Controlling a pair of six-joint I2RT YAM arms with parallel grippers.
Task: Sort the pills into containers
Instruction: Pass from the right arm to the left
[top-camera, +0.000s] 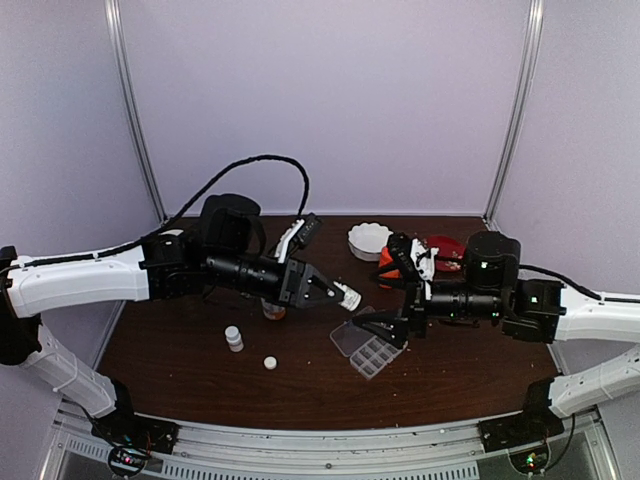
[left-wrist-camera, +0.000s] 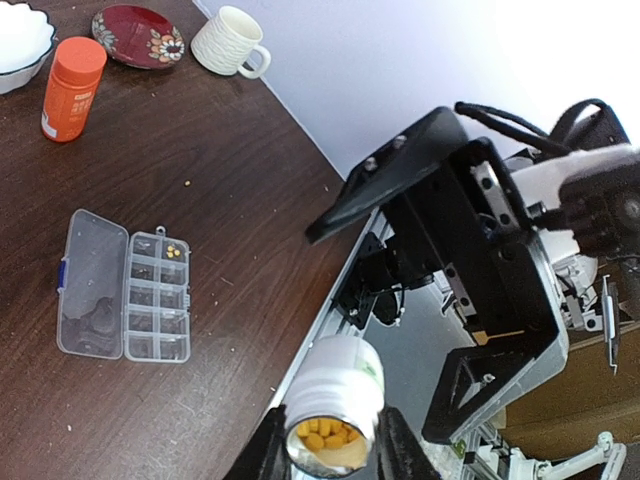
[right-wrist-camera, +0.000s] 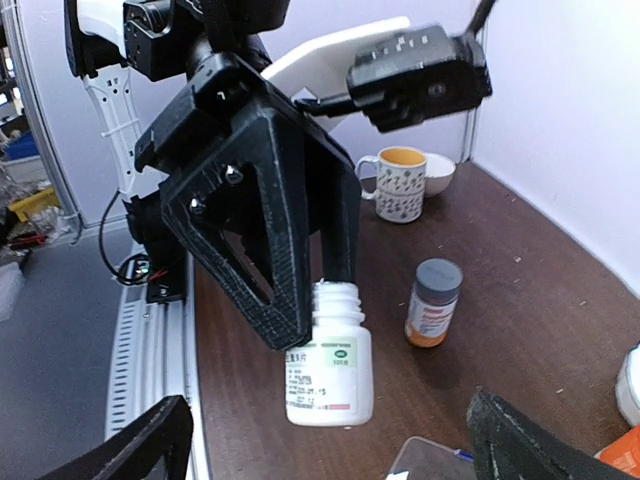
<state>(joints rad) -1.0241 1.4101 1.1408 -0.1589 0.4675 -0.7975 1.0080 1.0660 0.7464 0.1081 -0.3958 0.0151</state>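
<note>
Left wrist: left gripper (left-wrist-camera: 332, 450) clamps the open white bottle (left-wrist-camera: 338, 372), right gripper (top-camera: 390, 330) gapes; tilt slowly over the pill box (left-wrist-camera: 95, 300) at nine o'clock, so pills (left-wrist-camera: 325, 437) drop singly.

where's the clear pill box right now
In the top view the pill box lies open on the table, slightly right of centre, close by the right claw, with a loose white cap to its left.
</note>
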